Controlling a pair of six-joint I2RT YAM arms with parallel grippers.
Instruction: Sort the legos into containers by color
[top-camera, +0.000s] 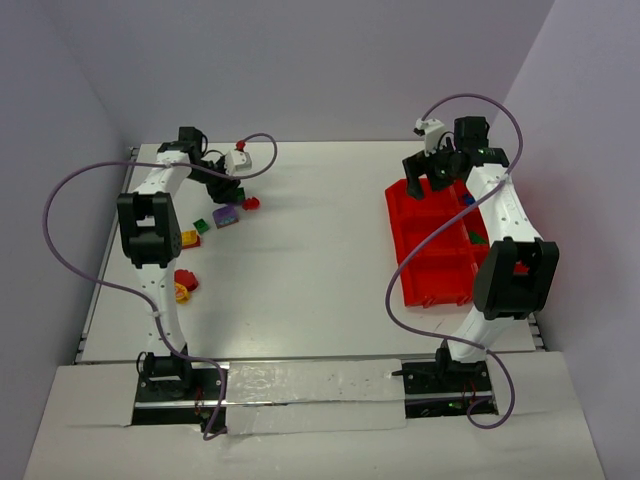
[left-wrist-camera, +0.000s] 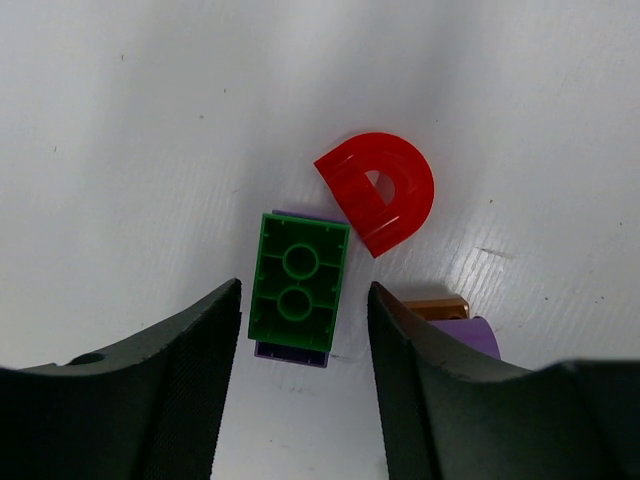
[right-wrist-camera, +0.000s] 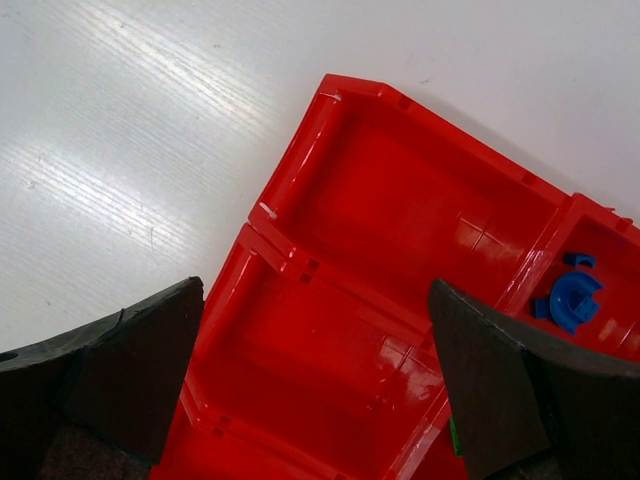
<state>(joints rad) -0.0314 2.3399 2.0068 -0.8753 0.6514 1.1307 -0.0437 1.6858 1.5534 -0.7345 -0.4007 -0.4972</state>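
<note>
Now left gripper (left-wrist-camera: 303, 288), jaws wide, straddles small green plastic brick (left-wrist-camera: 298, 270) stacked on a purple brick (left-wrist-camera: 290, 353); closing may lift both, mixing colours. Right gripper (right-wrist-camera: 315, 290), wide and empty, hangs over bright red compartmented plastic tray (right-wrist-camera: 292, 155).

A glossy red plastic tray (right-wrist-camera: 400, 190) throws back bright highlights, and a blue plastic piece (right-wrist-camera: 572, 298) shines only faintly. The white table (left-wrist-camera: 120, 120) looks matt, scored with fine parallel ridges. A smooth green plastic brick (left-wrist-camera: 298, 283) carries a duller sheen; a red half-round piece (left-wrist-camera: 385, 195) is opaque, glossy plastic. The left gripper (left-wrist-camera: 304, 320) has matt black fingers (left-wrist-camera: 190, 390) with finely ribbed inner faces.
</note>
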